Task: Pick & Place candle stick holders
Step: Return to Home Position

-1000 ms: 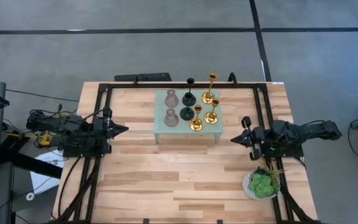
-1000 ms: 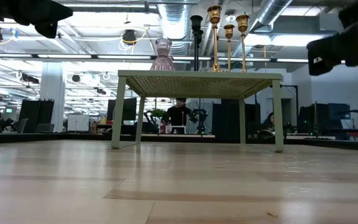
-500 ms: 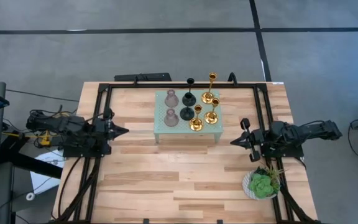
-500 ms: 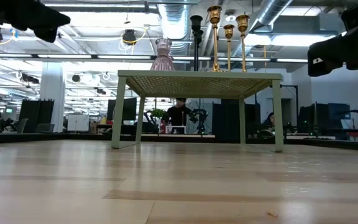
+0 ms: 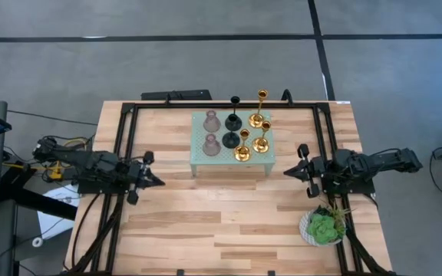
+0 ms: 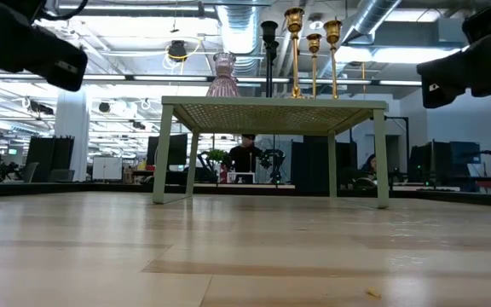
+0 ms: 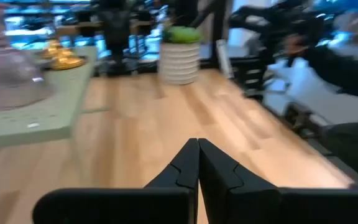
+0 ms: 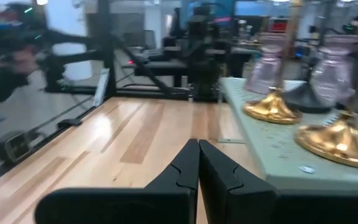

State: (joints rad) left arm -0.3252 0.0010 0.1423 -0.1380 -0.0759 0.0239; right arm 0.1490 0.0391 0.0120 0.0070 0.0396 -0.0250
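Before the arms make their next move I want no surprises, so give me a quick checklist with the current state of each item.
1. Left gripper shut and empty: ok.
2. Right gripper shut and empty: ok.
3. All seven holders on the shelf: ok.
4. Holders upright: ok.
5. Both grippers apart from the shelf: ok.
6. Plant apart from the right arm: cannot tell, its leaves show right at the arm.
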